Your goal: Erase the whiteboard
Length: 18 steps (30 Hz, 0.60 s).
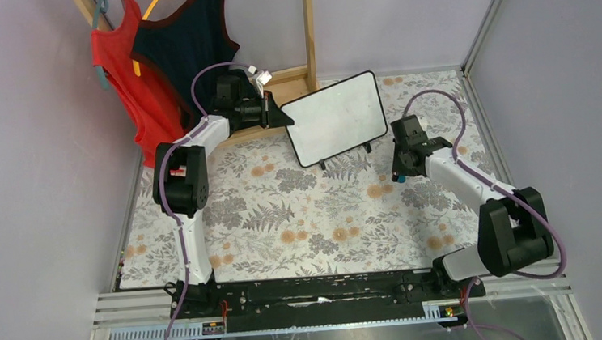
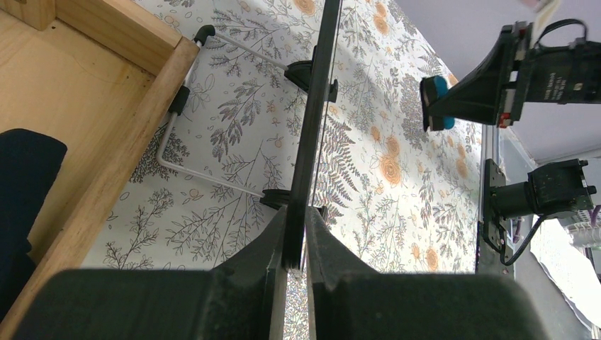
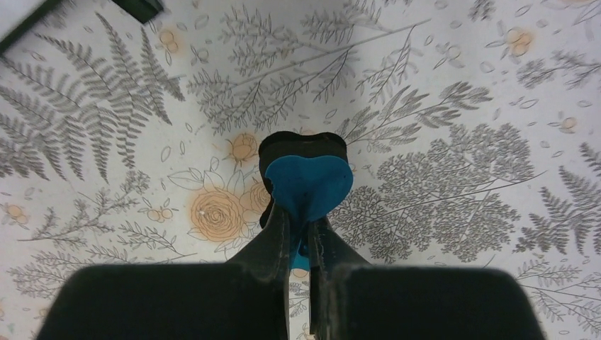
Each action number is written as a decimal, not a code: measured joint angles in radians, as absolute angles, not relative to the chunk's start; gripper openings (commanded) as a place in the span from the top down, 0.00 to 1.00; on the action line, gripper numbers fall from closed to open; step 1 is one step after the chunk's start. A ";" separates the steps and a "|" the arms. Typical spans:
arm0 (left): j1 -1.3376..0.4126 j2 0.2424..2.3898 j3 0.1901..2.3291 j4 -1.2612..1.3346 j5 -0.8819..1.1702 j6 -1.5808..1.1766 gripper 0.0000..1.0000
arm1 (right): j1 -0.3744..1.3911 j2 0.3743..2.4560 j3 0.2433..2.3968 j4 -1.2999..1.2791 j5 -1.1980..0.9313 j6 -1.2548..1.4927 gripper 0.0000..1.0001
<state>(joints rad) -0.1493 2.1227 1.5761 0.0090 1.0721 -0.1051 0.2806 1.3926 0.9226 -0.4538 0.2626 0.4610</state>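
The whiteboard (image 1: 336,118) stands tilted at the back middle of the table on two black feet; its white face looks blank. My left gripper (image 1: 284,116) is shut on its left edge; in the left wrist view the black frame (image 2: 312,134) runs edge-on between my fingers (image 2: 273,244). My right gripper (image 1: 399,174) is to the right of the board, apart from it, pointing down near the table. It is shut on a blue heart-shaped eraser with a black felt pad (image 3: 306,177), which also shows in the left wrist view (image 2: 436,103).
A wooden stand (image 1: 291,81) with a post rises behind the board. Red and dark tops (image 1: 152,76) hang at the back left. A floral cloth (image 1: 302,219) covers the table. Grey walls close in on both sides. The board's wire leg (image 2: 184,120) rests by the wooden base.
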 measured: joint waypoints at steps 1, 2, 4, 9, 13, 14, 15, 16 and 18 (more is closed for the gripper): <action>-0.149 2.122 1.576 0.008 1.072 -0.104 0.98 | 0.280 1.409 0.920 -0.456 0.253 0.465 0.92; -0.149 2.122 1.576 0.007 1.072 -0.103 0.98 | 0.280 1.427 0.918 -0.458 0.244 0.469 0.92; -0.149 2.121 1.576 0.004 1.071 -0.099 0.98 | 0.280 1.458 0.909 -0.459 0.230 0.475 0.91; -0.149 2.119 1.576 0.000 1.069 -0.097 0.98 | 0.280 1.504 0.885 -0.461 0.189 0.488 0.86; -0.149 2.117 1.576 -0.004 1.066 -0.094 0.97 | 0.281 1.517 0.883 -0.462 0.159 0.498 0.64; -0.149 2.117 1.576 -0.004 1.066 -0.094 0.97 | 0.280 1.518 0.883 -0.462 0.153 0.500 0.60; -0.149 2.117 1.576 -0.005 1.066 -0.093 0.96 | 0.280 1.518 0.883 -0.462 0.146 0.501 0.54; -0.149 2.117 1.576 -0.005 1.066 -0.093 0.95 | 0.280 1.518 0.883 -0.462 0.139 0.502 0.49; -0.149 2.117 1.576 -0.005 1.066 -0.093 0.94 | 0.280 1.518 0.881 -0.462 0.134 0.504 0.44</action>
